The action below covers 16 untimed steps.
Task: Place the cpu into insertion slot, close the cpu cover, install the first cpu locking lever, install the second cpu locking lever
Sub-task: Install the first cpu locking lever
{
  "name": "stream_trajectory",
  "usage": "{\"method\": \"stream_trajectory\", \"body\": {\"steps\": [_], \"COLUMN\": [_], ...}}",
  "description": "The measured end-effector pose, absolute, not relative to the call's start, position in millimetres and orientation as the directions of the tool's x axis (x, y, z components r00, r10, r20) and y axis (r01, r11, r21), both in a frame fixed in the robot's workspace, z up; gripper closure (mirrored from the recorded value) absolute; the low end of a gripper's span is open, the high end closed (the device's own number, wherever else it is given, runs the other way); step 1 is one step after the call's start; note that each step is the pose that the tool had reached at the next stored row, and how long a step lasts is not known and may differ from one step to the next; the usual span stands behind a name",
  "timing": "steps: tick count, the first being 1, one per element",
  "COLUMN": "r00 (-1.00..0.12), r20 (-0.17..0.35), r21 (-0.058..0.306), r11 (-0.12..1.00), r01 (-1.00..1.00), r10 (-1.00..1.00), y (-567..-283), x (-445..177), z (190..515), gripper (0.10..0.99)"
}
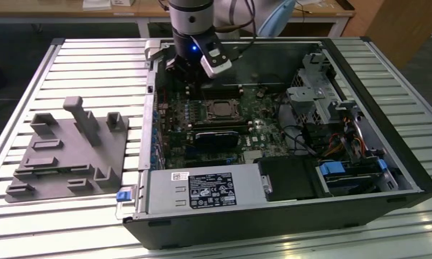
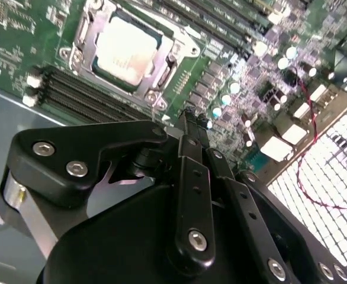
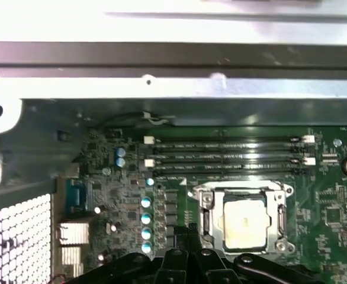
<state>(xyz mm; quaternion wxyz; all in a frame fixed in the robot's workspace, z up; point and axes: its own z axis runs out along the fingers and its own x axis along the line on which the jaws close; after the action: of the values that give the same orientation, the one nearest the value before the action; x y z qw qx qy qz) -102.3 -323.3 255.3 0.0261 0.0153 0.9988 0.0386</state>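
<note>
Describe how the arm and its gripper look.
The arm is a silver-grey cylinder with a dark band and a blue light; a white block sits at its wrist. The gripper is matte black, made of linked bars with silver screw heads.

above silver-framed square socket [image 3: 243, 220]: open | one side: long black memory slots [image 3: 227, 155], low | beyond them: grey metal case wall [image 3: 161, 83] | exterior view's right: grey drive cage [image 1: 313, 86]

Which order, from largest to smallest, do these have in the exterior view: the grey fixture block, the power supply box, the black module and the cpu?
1. grey fixture block
2. power supply box
3. black module
4. cpu

No two of them look alike in size.
</note>
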Motion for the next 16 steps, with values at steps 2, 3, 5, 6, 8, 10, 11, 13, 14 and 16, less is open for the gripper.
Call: {"method": "stream_trajectory", "body": {"steps": [2, 3, 5, 6, 8, 10, 11, 13, 14, 16], "r00": [-0.998, -0.998, -0.998, -0.998, -0.998, -0.998, -0.998, -0.998, -0.998, -0.998], "r20": [-0.051, -0.051, -0.051, -0.051, -0.05, -0.05, -0.05, -0.05, -0.05, -0.05], "r21": [0.094, 0.104, 0.122, 0.13, 0.146, 0.169, 0.182, 0.207, 0.219, 0.241], "r11": [0.995, 0.994, 0.992, 0.991, 0.989, 0.985, 0.983, 0.978, 0.975, 0.97], "r01": [0.029, 0.028, 0.028, 0.028, 0.028, 0.028, 0.028, 0.028, 0.028, 0.028], "r10": [0.033, 0.034, 0.035, 0.035, 0.036, 0.037, 0.038, 0.039, 0.04, 0.041], "y": [-323.3, -323.3, -323.4, -323.4, -323.4, -323.5, -323.5, -323.6, -323.6, -323.8], "x": [-104.6, -105.7, -107.7, -108.6, -110.2, -111.7, -112.3, -113.2, -113.5, -113.9], "z": [255.1, 254.9, 254.4, 253.9, 252.8, 252.0, 251.7, 251.2, 250.9, 250.3], "gripper": [0.98, 0.98, 0.98, 0.98, 0.98, 0.98, 0.98, 0.98, 0.98, 0.98]}}
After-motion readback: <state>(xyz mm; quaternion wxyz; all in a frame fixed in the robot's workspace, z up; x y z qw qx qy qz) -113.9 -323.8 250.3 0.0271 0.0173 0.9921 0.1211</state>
